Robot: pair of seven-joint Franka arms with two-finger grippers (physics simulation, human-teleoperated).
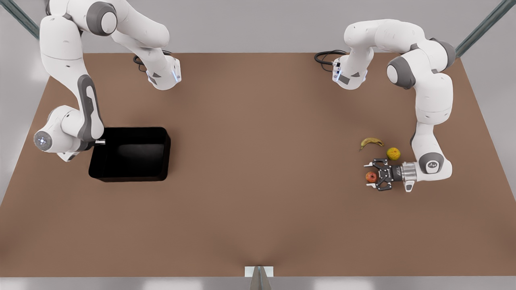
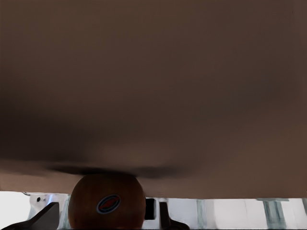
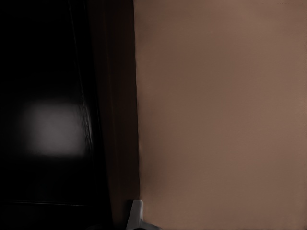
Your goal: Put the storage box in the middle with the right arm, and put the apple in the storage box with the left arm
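Box (image 1: 129, 155) sat at front view's left on bench (image 1: 258, 201), far from middle — not yet moved. Right jaws (image 1: 98, 141) at box's wall; open or closed, could not tell. Apple (image 1: 371, 177) lay on bench at front view's right, near banana (image 1: 371, 142) and yellow-green fruit (image 1: 393, 153). Left jaws (image 1: 370, 176) spread wide around apple, not clamped. Both placements appeared left to do.

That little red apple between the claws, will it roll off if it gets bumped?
Probably: the apple is round and lies loose on the flat table, so a nudge could send it rolling. The left gripper has a finger on each side, which should trap it. Its skin looks smooth, perhaps slippery.
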